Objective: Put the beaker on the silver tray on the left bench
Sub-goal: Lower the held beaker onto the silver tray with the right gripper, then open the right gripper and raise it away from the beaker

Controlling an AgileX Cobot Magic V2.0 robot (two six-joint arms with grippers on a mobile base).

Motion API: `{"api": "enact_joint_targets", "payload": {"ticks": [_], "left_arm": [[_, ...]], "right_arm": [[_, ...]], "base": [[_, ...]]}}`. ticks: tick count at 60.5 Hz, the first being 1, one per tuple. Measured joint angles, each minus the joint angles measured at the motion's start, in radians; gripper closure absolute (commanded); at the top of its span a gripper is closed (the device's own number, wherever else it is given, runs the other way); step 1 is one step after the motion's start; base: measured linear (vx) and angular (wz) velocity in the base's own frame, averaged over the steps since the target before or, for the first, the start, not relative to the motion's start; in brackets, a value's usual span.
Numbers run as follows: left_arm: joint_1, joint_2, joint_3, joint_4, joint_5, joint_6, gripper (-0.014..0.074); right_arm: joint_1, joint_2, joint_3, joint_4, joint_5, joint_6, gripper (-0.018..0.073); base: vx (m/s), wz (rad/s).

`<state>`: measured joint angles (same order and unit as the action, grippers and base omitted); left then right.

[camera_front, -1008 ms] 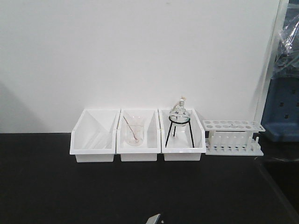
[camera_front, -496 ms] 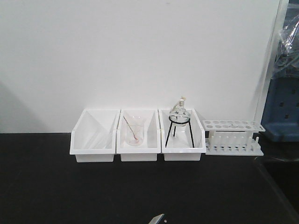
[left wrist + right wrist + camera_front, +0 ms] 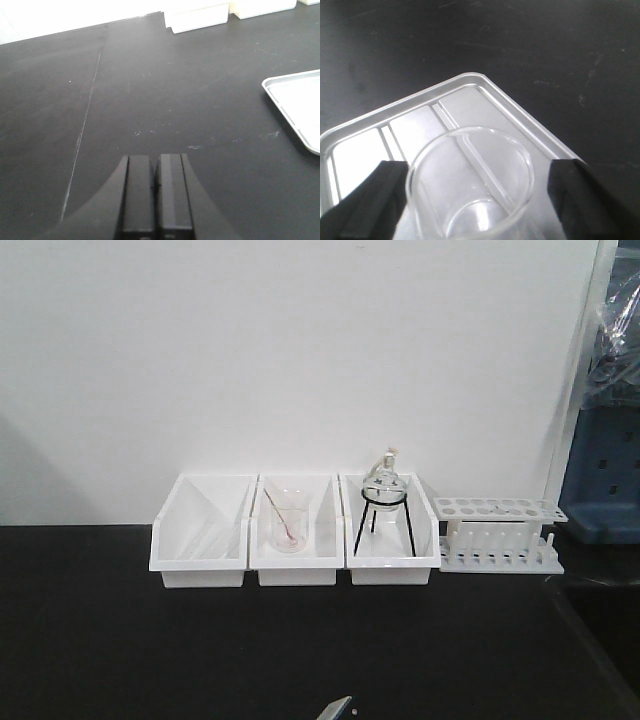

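Note:
The beaker [image 3: 470,187], small and of clear glass, stands upright in a corner of the silver tray [image 3: 470,95]. My right gripper [image 3: 480,172] is open around it. The left finger [image 3: 375,195] is at the beaker's rim, and the right finger [image 3: 580,195] stands apart from the glass with a gap. My left gripper [image 3: 156,170] hovers over the black bench, shut with nothing between its fingers. The silver tray [image 3: 300,107] lies to its right. The front view shows neither the small beaker nor the grippers clearly.
Three white bins [image 3: 295,530] line the wall at the back. The middle one holds a larger beaker with a rod [image 3: 287,523], the right one a flask on a black stand [image 3: 383,495]. A white test-tube rack [image 3: 498,533] stands beside them.
A small grey tip at the bottom edge of the front view has shifted slightly to the right. The bins and rack have not moved.

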<state>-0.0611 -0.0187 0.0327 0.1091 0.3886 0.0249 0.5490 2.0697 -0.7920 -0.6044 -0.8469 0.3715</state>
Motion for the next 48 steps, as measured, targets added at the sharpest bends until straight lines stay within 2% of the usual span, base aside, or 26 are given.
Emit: {"api": "enact_joint_targets", "payload": {"ticks": [16, 24, 30, 38, 48], "left_arm": [[0.000, 0.000, 0.000, 0.000, 0.000, 0.000, 0.0595], [0.000, 0.000, 0.000, 0.000, 0.000, 0.000, 0.0595], [0.000, 0.000, 0.000, 0.000, 0.000, 0.000, 0.0595], [0.000, 0.000, 0.000, 0.000, 0.000, 0.000, 0.0595], [0.000, 0.000, 0.000, 0.000, 0.000, 0.000, 0.0595]], "right_arm": [[0.000, -0.134, 0.000, 0.048, 0.026, 0.000, -0.0071], [0.000, -0.293, 0.000, 0.048, 0.125, 0.040, 0.0048], [0.000, -0.456, 0.001, 0.048, 0.291, 0.119, 0.0224], [0.000, -0.692, 0.005, 0.048, 0.580, 0.177, 0.0578], [0.000, -1.002, 0.006, 0.065, 0.948, 0.189, 0.0574]], "base": [[0.00, 0.00], [0.00, 0.00], [0.00, 0.00], [0.00, 0.00], [0.00, 0.00]]}}
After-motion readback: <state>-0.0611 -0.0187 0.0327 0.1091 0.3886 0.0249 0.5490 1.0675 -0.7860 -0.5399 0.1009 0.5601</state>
